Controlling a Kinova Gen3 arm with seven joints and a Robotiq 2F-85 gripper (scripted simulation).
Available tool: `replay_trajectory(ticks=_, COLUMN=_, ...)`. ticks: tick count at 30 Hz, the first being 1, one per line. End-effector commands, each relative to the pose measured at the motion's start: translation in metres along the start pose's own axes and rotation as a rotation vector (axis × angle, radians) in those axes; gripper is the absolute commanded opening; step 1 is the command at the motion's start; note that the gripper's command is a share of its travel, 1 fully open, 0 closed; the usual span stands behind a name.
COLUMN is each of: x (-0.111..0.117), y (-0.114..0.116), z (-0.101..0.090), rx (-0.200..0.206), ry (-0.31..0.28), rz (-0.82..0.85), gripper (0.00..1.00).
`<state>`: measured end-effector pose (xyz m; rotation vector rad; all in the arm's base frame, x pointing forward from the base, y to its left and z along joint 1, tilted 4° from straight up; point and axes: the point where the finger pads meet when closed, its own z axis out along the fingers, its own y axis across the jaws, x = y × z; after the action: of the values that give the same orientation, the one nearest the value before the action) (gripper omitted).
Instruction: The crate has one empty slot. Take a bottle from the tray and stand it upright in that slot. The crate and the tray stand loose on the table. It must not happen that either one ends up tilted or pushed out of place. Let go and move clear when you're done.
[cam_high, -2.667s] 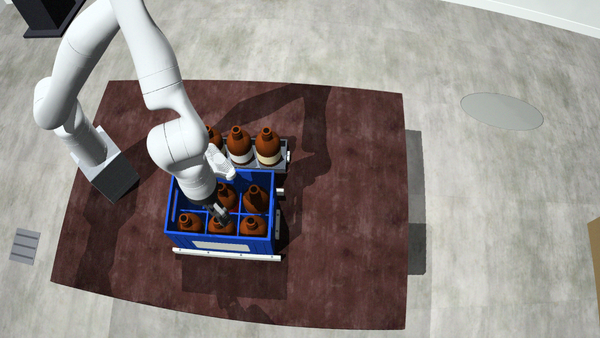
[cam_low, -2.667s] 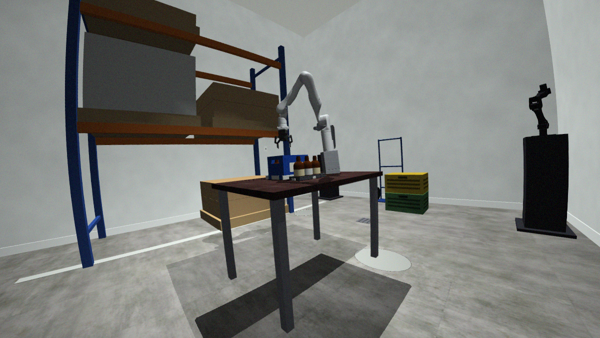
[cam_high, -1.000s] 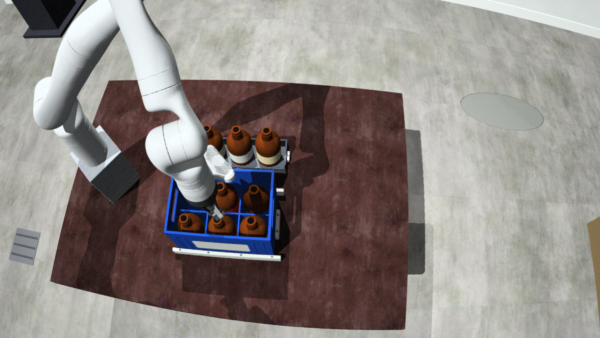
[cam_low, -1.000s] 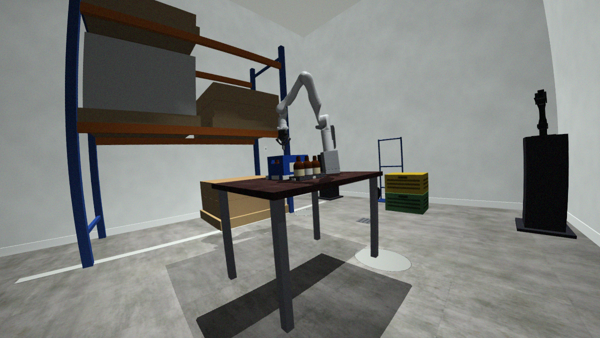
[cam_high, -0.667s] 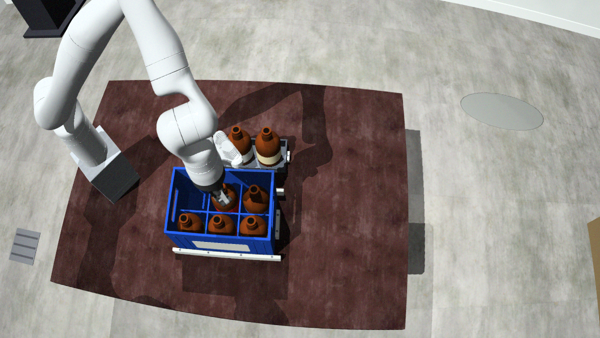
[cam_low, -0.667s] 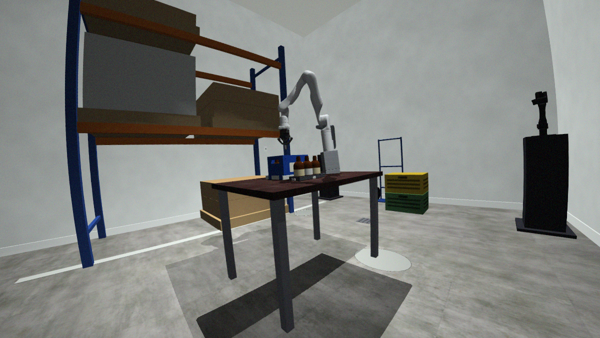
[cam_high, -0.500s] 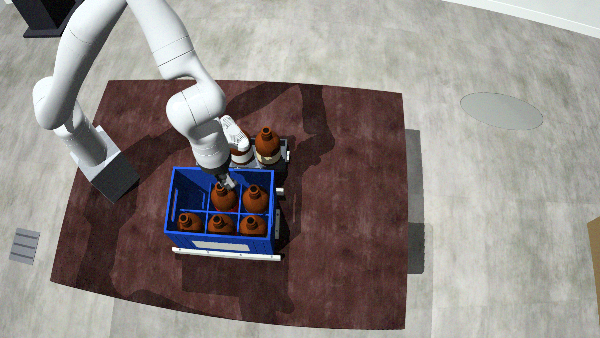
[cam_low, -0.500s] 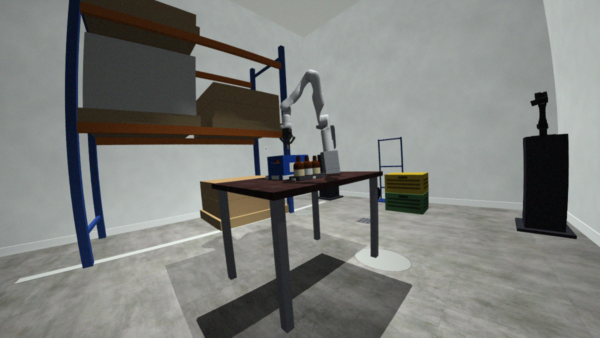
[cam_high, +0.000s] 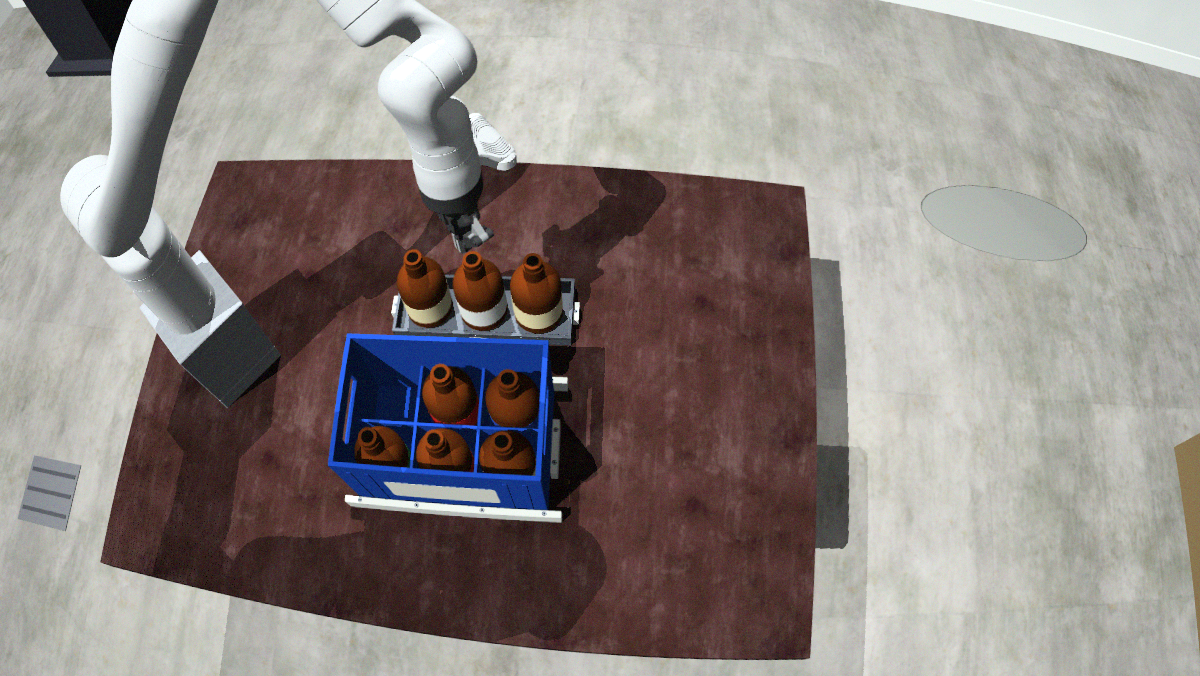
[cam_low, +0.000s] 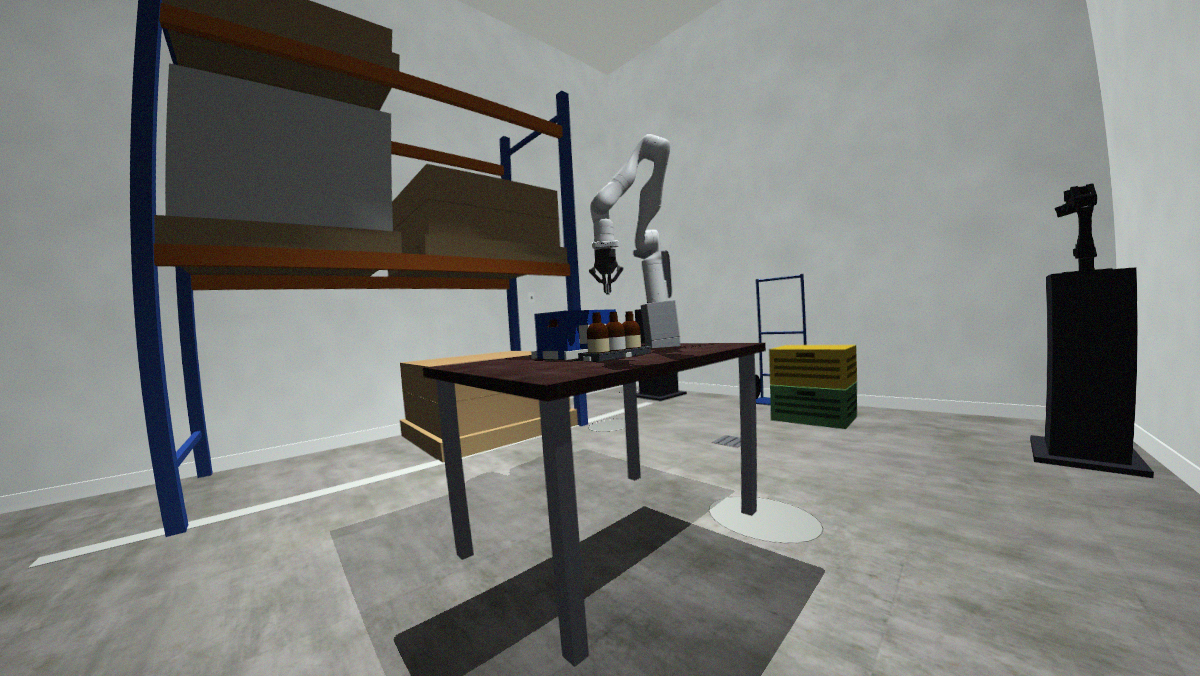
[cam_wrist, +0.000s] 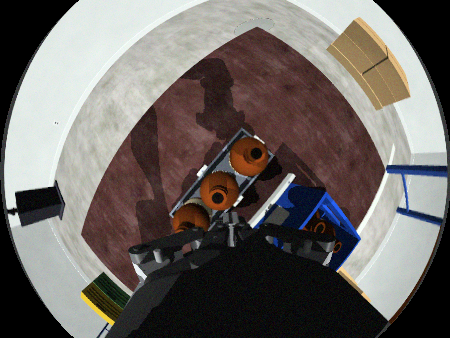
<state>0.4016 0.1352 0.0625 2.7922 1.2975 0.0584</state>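
Observation:
My gripper (cam_high: 471, 241) (cam_low: 607, 289) (cam_wrist: 230, 221) is shut and empty, high above the level of the bottle tops near the tray. The grey tray (cam_high: 567, 335) (cam_wrist: 228, 168) holds three upright brown bottles: left (cam_high: 424, 289) (cam_wrist: 190, 217), middle (cam_high: 478, 292) (cam_wrist: 220, 186) and right (cam_high: 535, 293) (cam_wrist: 245, 164). The middle label is white, the outer ones cream. The blue crate (cam_high: 449, 352) (cam_low: 554, 337) (cam_wrist: 300, 196) stands beside the tray. Its back-left slot (cam_high: 382, 390) in the top view is empty; the other slots hold brown bottles. My fingers and gripper body hide part of the wrist view.
A white rail (cam_high: 453, 508) runs along the crate's front, and another short rail (cam_high: 555, 457) stands at its right. The robot's base block (cam_high: 226, 361) is left of the crate on the dark red table (cam_high: 696, 419). The tray and crate stand close together.

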Motion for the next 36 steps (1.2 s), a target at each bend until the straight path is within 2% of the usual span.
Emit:
replay_trajectory(ticks=1, x=0.0114, y=-0.0139, z=-0.0013, rx=-0.004, ry=0.001, rz=-0.03, gripper=0.0)
replay_trajectory(ticks=4, x=0.0123, y=-0.0155, z=-0.0013, rx=-0.004, ry=0.001, rz=-0.029, gripper=0.0)
replay_trajectory(ticks=5, x=0.0123, y=-0.0155, z=-0.0013, rx=-0.004, ry=0.001, rz=-0.029, gripper=0.64)
replay_trajectory(ticks=36, x=0.0123, y=-0.0155, z=-0.0013, rx=-0.004, ry=0.001, rz=-0.029, gripper=0.64)
